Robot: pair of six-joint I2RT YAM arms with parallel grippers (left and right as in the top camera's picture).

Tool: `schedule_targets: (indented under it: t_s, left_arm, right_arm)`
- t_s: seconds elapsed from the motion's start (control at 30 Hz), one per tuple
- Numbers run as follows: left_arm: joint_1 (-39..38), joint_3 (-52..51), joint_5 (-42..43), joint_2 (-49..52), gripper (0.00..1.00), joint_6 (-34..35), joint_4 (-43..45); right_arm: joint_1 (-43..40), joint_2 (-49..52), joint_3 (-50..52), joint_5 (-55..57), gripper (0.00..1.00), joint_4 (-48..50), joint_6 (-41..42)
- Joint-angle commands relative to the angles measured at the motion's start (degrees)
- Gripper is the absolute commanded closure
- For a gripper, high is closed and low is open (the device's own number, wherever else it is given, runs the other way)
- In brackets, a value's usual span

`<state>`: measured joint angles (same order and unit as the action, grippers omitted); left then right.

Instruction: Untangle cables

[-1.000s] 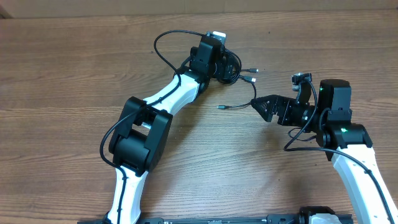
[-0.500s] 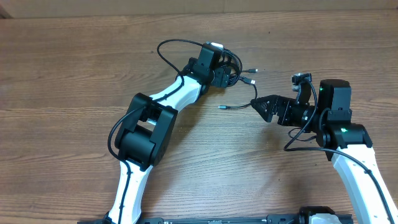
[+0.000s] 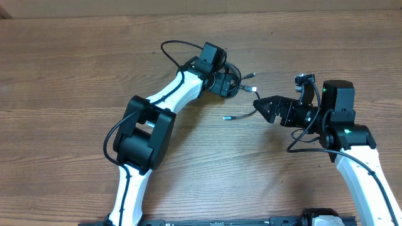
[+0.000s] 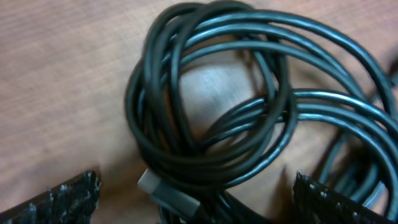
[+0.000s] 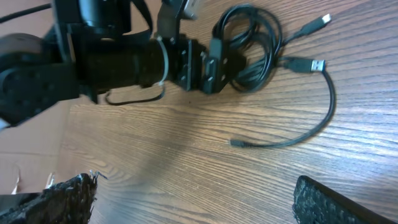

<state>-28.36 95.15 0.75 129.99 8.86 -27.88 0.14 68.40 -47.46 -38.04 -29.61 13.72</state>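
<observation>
A wood-grain table (image 3: 75, 75) seen from above. From the lower left, the white and black left arm (image 3: 163, 103) reaches up toward the upper middle of the table. The left gripper (image 3: 227, 83) is at the cables (image 3: 237, 75), a small bunch of thin black wires looped over one another. In its wrist view the jaws are spread wide and pinch nothing. The coil (image 4: 152, 106) fills the space between and just ahead of the fingers (image 4: 62, 199), and a grey plug (image 4: 168, 193) lies low in the bunch. To the right of the bunch, one thin lead (image 5: 317, 118) trails out over bare wood and ends in a small plug (image 3: 227, 117). Further right, the right gripper (image 3: 256, 104) sits near that trailing lead, its jaws also spread wide and empty, with the right arm (image 3: 352, 144) behind it. The cables look knotted, so the step in hand appears to be the first grasp. The next move likely calls for the left jaws to close on a single loop while the right takes the loose lead, then the two draw apart gently.
</observation>
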Motion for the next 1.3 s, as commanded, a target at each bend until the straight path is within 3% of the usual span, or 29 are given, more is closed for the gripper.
schedule_targets:
  t_s: [0.0,0.17,0.3,0.5,0.67,0.9,1.07,1.27]
  left_arm:
    - [0.15,0.09,11.04,1.07,0.00,0.96,-5.66]
    - [0.04,3.80,19.82,0.37,0.00,7.78,-14.03]
    - [-0.79,3.82,26.01,0.37,0.00,9.22,-16.74]
    - [-2.29,3.80,20.39,0.37,0.00,9.20,-19.50]
    - [-2.47,3.82,21.11,0.13,0.00,10.01,-20.61]
    - [-2.14,4.68,12.28,-6.88,0.01,9.46,-20.39]
    - [-2.12,4.68,-1.44,-12.98,0.01,11.15,-20.35]
    - [-1.29,4.63,-8.87,-12.31,0.00,11.54,-15.74]
  right_arm:
    - [0.02,-0.76,-0.13,1.16,0.00,0.15,-0.20]
    - [0.02,-0.76,-0.13,-0.42,0.00,-0.92,-0.13]
    - [0.31,-0.76,-0.07,-1.01,0.00,-2.47,-0.17]
    - [0.28,0.15,0.37,-0.52,0.00,-4.00,-0.20]
    - [0.28,2.10,0.37,-0.55,0.00,-4.72,-0.20]
    - [0.28,5.16,0.37,-0.52,0.00,-4.79,-0.20]
    - [0.28,6.82,0.37,-0.52,0.00,-4.68,-0.20]
    - [0.28,8.35,0.37,-0.55,0.00,-4.31,-0.20]
